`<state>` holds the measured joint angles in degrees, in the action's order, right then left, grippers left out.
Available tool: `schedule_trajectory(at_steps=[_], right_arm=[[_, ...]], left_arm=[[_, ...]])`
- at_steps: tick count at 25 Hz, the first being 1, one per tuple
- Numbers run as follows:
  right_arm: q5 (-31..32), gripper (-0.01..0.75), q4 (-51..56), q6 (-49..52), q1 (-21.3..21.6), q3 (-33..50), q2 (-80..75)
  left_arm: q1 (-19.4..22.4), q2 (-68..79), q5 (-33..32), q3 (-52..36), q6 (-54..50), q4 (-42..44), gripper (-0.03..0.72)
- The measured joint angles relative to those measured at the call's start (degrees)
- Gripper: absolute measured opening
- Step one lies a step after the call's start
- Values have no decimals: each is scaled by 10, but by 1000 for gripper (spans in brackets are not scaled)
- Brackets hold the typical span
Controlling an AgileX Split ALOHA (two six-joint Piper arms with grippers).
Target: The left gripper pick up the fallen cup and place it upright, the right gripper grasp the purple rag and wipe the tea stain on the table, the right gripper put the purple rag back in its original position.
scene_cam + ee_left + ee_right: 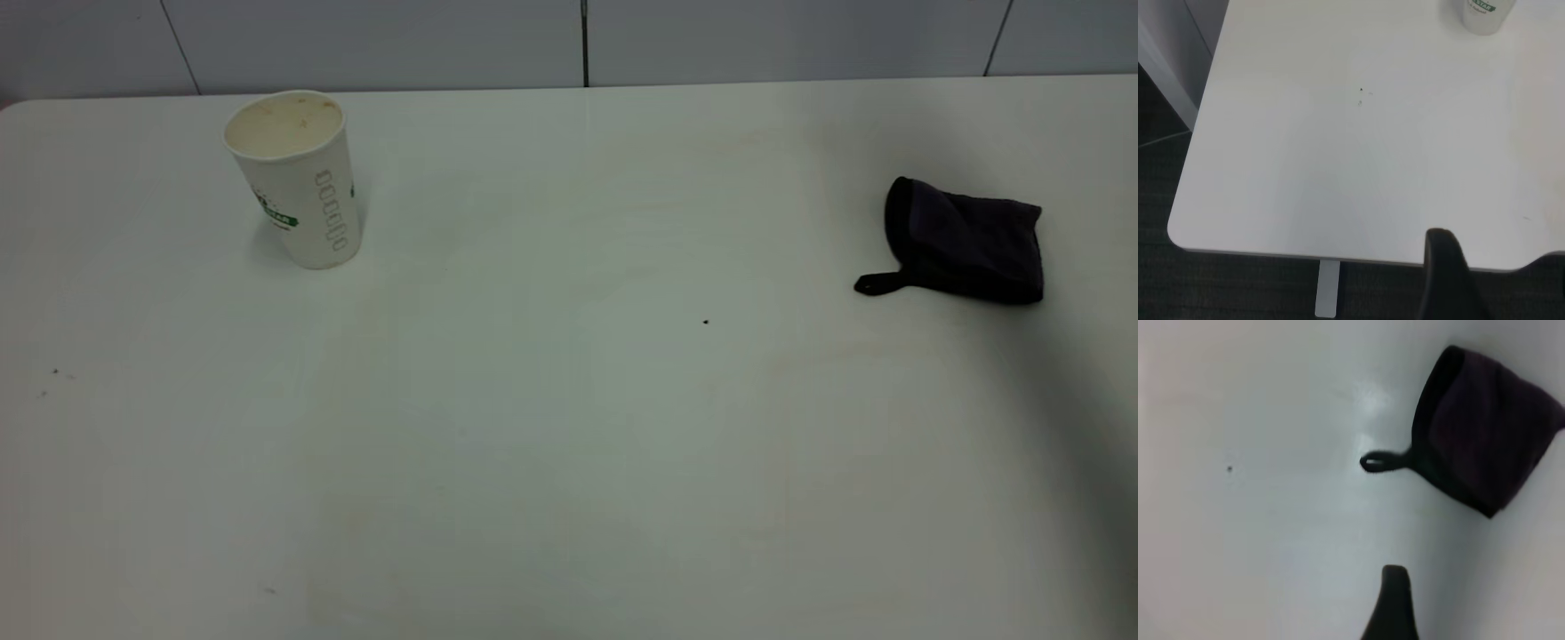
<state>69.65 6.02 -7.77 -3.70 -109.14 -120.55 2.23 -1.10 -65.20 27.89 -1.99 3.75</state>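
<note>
The white paper cup [298,187] stands upright at the table's far left, with its tea-stained inside showing. Its base also shows in the left wrist view [1481,13]. The purple rag [965,240] lies folded at the far right, its black loop pointing left; it also shows in the right wrist view [1485,430]. No amber tea stain shows on the white table [569,427]. Neither arm is in the exterior view. Only a dark tip of the left gripper [1441,267] shows, over the table's near edge, far from the cup. Only a tip of the right gripper [1395,600] shows, above the table and short of the rag.
A tiny black speck [706,322] lies mid-table. A grey tiled wall [569,40] runs behind the far edge. The left wrist view shows the table's rounded corner [1175,230], a white leg [1328,290] and dark floor below.
</note>
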Motion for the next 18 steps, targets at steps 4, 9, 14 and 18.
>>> schedule_trajectory(at_steps=[4, 9, 14, 18], right_arm=[[4, 728, -6, 0, -9, 128, 179], [8, 726, -15, 2, -9, 265, 401], [14, 724, -23, 26, -10, 420, 601], [14, 722, -28, 50, -10, 539, 714]], left_arm=[[0, 0, 0, 0, 0, 0, 450], [0, 0, 0, 0, 0, 0, 450], [0, 0, 1, 0, 0, 0, 450], [0, 0, 1, 0, 0, 0, 450]])
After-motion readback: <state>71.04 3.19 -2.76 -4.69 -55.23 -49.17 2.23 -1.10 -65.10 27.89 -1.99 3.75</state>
